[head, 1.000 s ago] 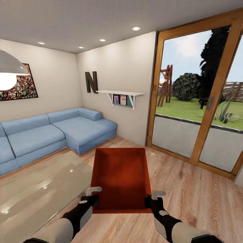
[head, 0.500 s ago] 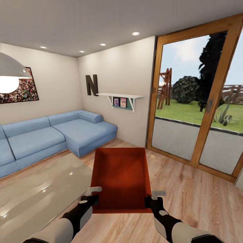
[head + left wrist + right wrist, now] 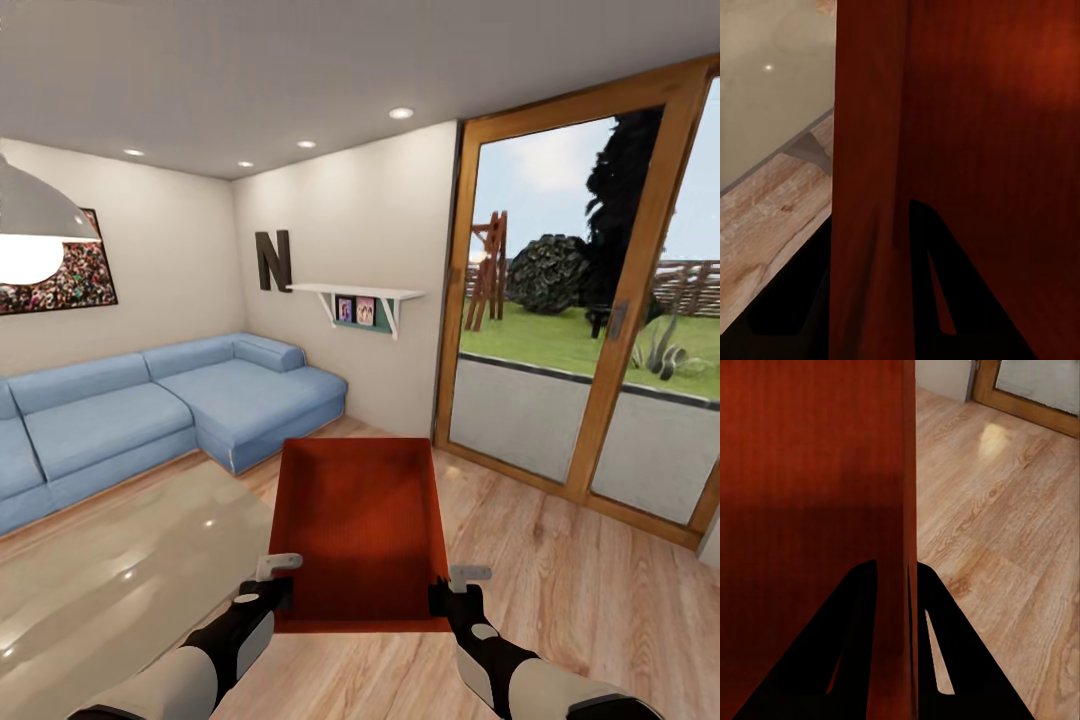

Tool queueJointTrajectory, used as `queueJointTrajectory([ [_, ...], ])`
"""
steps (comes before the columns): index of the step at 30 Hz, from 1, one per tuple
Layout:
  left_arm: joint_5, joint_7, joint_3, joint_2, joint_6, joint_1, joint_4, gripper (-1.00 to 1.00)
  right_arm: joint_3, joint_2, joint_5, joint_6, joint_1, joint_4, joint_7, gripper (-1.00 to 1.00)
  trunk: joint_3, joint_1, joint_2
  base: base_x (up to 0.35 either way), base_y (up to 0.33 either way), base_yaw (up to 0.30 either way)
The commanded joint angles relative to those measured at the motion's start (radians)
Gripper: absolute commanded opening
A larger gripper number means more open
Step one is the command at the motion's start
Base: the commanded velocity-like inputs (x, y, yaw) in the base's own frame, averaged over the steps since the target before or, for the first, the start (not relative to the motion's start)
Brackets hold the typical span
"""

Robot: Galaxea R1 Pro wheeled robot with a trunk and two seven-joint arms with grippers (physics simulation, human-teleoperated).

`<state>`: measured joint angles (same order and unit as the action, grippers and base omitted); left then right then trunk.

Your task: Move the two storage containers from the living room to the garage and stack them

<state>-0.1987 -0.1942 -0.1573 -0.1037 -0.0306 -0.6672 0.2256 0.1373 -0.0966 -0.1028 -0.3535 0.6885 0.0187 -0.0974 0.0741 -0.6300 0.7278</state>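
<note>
Since a second ago my head view is shifting slightly: the wall letter, shelf and sofa are sitting a bit lower and further right in frame, so the camera is moving, while the bin and both grippers are keeping the same spot in front of me.

I am holding one storage container [image 3: 358, 530], red-orange and open-topped, out in front of my trunk with both arms, above the wood-plank flooring [image 3: 560, 590] of the living room. My left gripper [image 3: 272, 588] is pinching the bin's near left wall; in the left wrist view that wall [image 3: 870, 187] is running between my two dark fingers [image 3: 945, 300], one inside and one outside. My right gripper [image 3: 452, 592] is doing the same on the near right wall, and in the right wrist view the thin red edge [image 3: 909, 510] is sitting clamped between both fingers [image 3: 937, 652].

Glass-topped coffee table [image 3: 110, 570] is lying just beside the bin on my left. Blue sectional sofa [image 3: 170, 400] is standing against the far wall, with a white shelf [image 3: 355, 293] and a dark letter N [image 3: 272, 258] above it. Wood-framed glass doors [image 3: 590, 330] are filling my right side, showing grass outside. A pendant lamp [image 3: 30, 225] is hanging at far left.
</note>
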Motion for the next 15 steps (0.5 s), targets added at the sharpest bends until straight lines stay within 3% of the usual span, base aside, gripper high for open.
queueJointTrajectory([
  [1, 0.012, -0.014, 0.071, 0.01, 0.043, -0.002, 0.006, -1.0, -0.012, 0.0, -0.016, -0.005, 0.0, -0.019, 0.0, -1.0, 0.001, 0.0, 0.001, 0.0, 0.0, -0.016],
  [15, 0.012, -0.014, 0.071, 0.01, 0.043, -0.002, 0.006, -1.0, -0.012, 0.001, -0.017, -0.004, 0.0, -0.019, 0.0, -1.0, -0.001, 0.0, 0.001, 0.0, 0.0, -0.002],
])
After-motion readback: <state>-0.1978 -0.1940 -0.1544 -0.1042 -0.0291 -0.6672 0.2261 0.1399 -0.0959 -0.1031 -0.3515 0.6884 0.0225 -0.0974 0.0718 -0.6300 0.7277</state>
